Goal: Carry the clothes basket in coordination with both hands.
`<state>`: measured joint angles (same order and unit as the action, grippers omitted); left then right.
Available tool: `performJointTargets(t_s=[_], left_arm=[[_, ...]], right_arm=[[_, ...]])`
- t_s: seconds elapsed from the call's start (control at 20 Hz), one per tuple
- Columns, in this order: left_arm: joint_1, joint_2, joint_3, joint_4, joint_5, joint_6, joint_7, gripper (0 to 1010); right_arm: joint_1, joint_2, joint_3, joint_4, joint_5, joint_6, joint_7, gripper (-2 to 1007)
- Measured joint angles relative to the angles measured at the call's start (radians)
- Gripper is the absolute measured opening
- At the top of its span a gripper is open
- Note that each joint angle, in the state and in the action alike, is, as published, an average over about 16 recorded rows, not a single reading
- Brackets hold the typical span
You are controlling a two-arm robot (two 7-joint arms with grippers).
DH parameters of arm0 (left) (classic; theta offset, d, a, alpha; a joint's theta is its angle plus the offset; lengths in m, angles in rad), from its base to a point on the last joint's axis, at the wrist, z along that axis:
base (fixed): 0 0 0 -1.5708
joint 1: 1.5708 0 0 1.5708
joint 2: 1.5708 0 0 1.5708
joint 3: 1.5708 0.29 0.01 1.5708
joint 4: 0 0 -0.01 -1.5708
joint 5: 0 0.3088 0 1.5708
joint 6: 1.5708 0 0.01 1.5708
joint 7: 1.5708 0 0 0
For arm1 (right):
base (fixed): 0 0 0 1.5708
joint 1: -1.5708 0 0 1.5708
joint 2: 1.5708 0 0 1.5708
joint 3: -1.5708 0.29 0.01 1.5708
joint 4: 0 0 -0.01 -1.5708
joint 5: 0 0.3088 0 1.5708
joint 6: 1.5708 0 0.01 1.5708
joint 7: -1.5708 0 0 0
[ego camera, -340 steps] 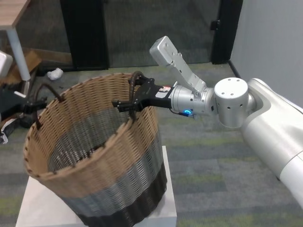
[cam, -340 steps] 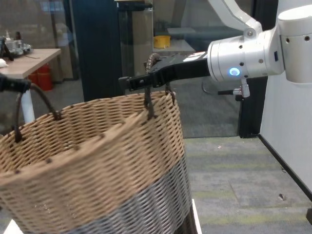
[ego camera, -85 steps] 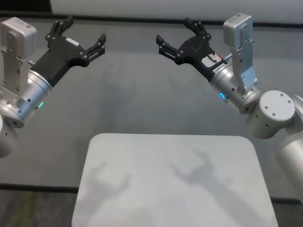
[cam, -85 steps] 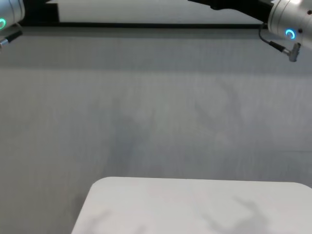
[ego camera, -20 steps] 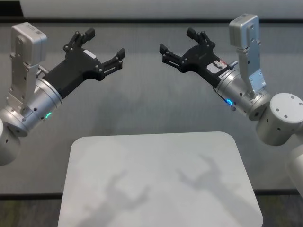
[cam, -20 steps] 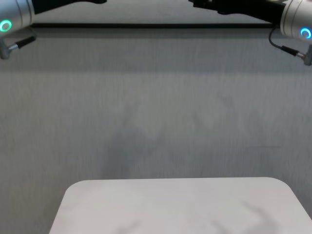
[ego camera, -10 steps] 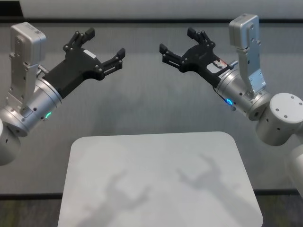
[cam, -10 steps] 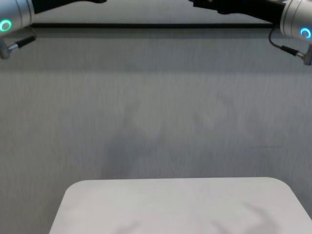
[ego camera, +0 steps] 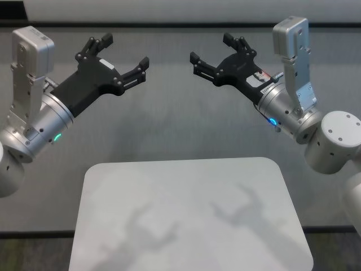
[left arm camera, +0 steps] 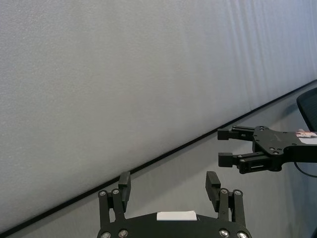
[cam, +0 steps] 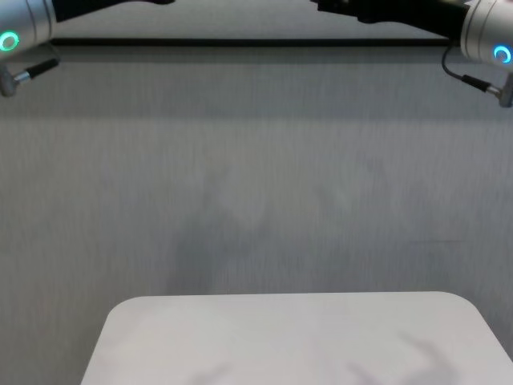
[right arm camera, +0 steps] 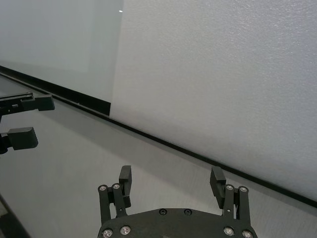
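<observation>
The clothes basket is out of view in every frame. In the head view both hands hang in the air above the white platform [ego camera: 186,220], facing each other across a gap. My left gripper [ego camera: 119,55] is open with nothing between its black fingers. My right gripper [ego camera: 213,52] is open and empty too. The left wrist view shows the left gripper [left arm camera: 169,181] spread wide, with the right gripper [left arm camera: 233,146] farther off. The right wrist view shows the right gripper [right arm camera: 171,177] spread wide in front of a pale wall.
The white platform [cam: 280,337] with rounded corners stands low in front of me, bare apart from the arms' shadows. Behind it is a grey wall panel, and a pale wall with a black strip [cam: 256,41].
None over the last second. Much earlier, the basket stood on the platform with both grippers at its handles; it is no longer in view.
</observation>
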<state>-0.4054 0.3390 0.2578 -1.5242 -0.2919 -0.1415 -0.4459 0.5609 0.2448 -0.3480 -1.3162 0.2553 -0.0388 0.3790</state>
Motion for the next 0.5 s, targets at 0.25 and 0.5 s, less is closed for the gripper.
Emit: performJointTargets(t_s=[0.25,0.5], left_arm=[[0.000,0.000,0.000,0.000,0.000,0.000,0.000,1002],[0.000,0.000,0.000,0.000,-0.001,0.000,-0.001,1002]], right_arm=[[0.000,0.000,0.000,0.000,0.000,0.000,0.000,1005],[0.000,0.000,0.000,0.000,0.000,0.000,0.000,1005]])
